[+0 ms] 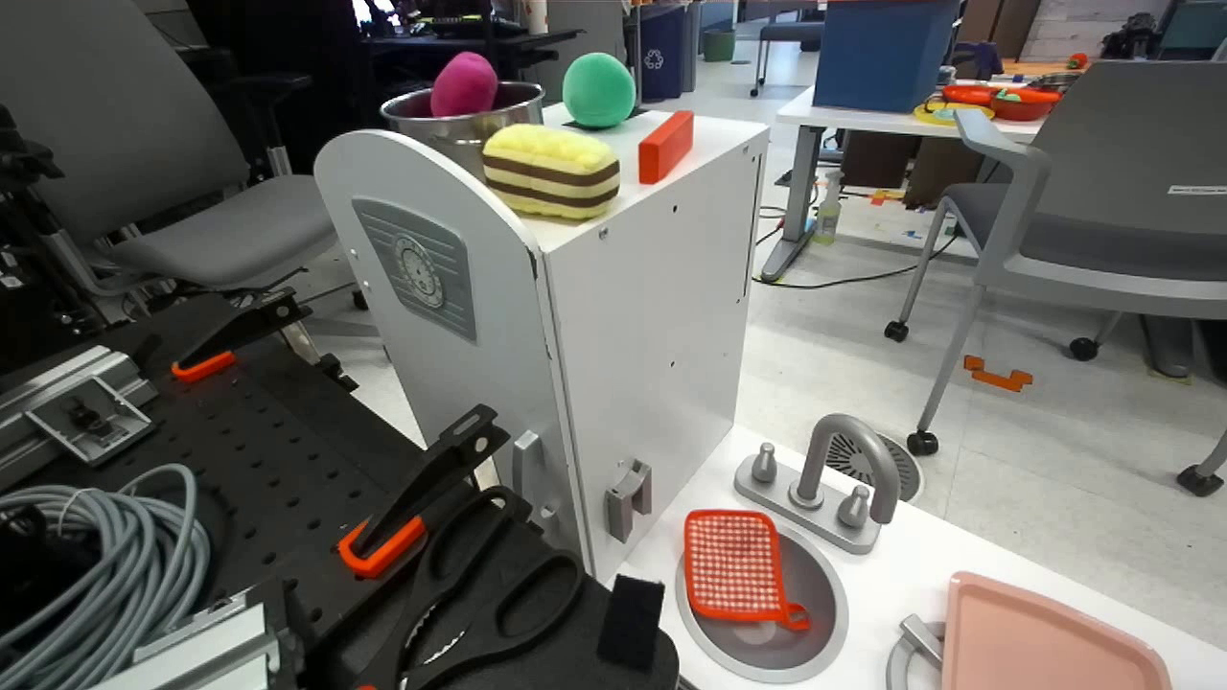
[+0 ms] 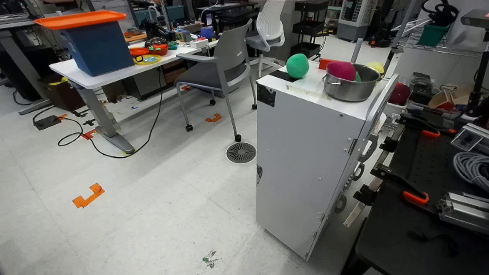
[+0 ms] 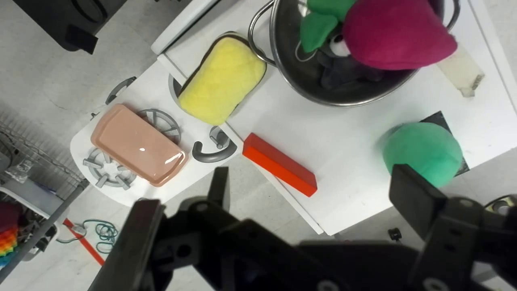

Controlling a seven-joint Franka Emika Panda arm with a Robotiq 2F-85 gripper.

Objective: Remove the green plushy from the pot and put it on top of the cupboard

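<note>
In an exterior view, the plushy [image 1: 599, 91], round and green, sits on top of the white cupboard [image 1: 652, 316] near the pot [image 1: 446, 144], whose rim a pink ball [image 1: 465, 84] rises above; a yellow block [image 1: 551, 177] and a red block [image 1: 666, 147] share the surface, and below, a checked mitt [image 1: 738, 565] lies in the sink [image 1: 815, 575] near the tap [image 1: 813, 465]. In an exterior view, the plushy rests partly on a black patch [image 2: 282, 76] by a corner of the top, with a grey chair [image 2: 231, 49] on the floor beyond. In the wrist view, the gripper [image 3: 305, 184] stands released, its jaws wide apart, framing a corner of the cupboard; one finger [image 3: 416, 198] overlaps the plushy from this angle. Green fabric [image 3: 318, 31] shows beside the pink ball in the pot, and a tray [image 3: 139, 143] lies across grey burners [image 3: 101, 180].
</note>
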